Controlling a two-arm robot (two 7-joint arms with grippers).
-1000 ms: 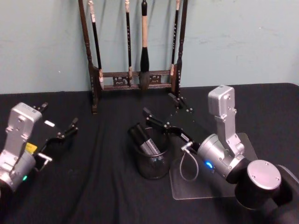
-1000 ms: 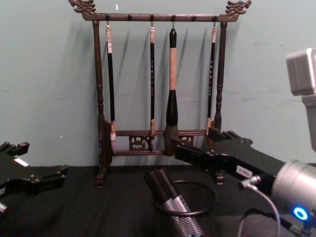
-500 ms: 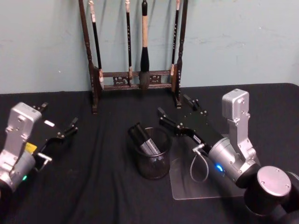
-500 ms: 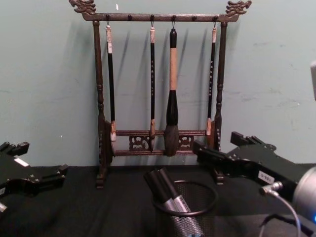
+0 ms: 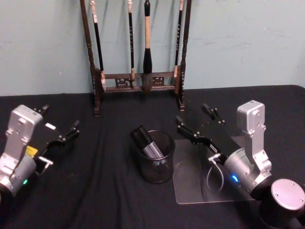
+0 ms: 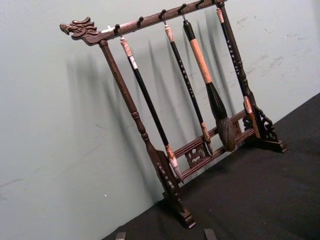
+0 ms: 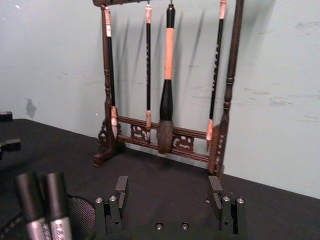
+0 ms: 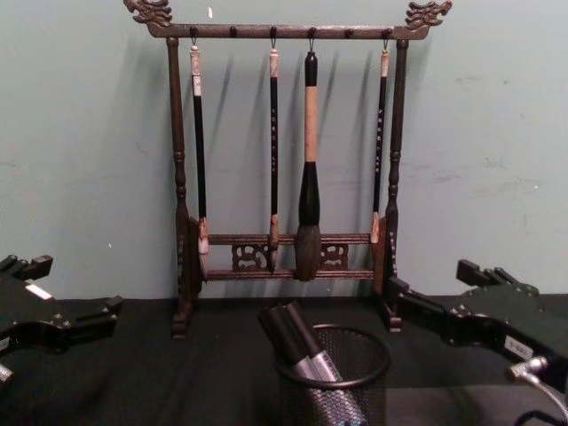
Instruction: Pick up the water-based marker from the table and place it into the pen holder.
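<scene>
The pen holder (image 5: 155, 168), a round black wire-mesh cup, stands at the table's middle. The water-based marker (image 5: 147, 141), silver-barrelled with a black cap, leans inside it beside a second one like it; the right wrist view shows both markers (image 7: 44, 202) side by side in the pen holder (image 7: 80, 216). My right gripper (image 5: 193, 114) hovers open and empty to the right of the cup, apart from it. In the chest view the right gripper (image 8: 430, 280) is right of the pen holder (image 8: 333, 366). My left gripper (image 5: 61, 118) is parked open at the far left.
A tall dark wooden brush rack (image 5: 138, 78) with several hanging brushes stands at the back against the wall. A clear plastic sheet (image 5: 190, 188) lies flat on the black cloth under my right arm. The table's back edge meets the pale green wall.
My right gripper has drawn back to the right, away from above the pen holder, staying open. The markers, holder and left arm have not moved.
</scene>
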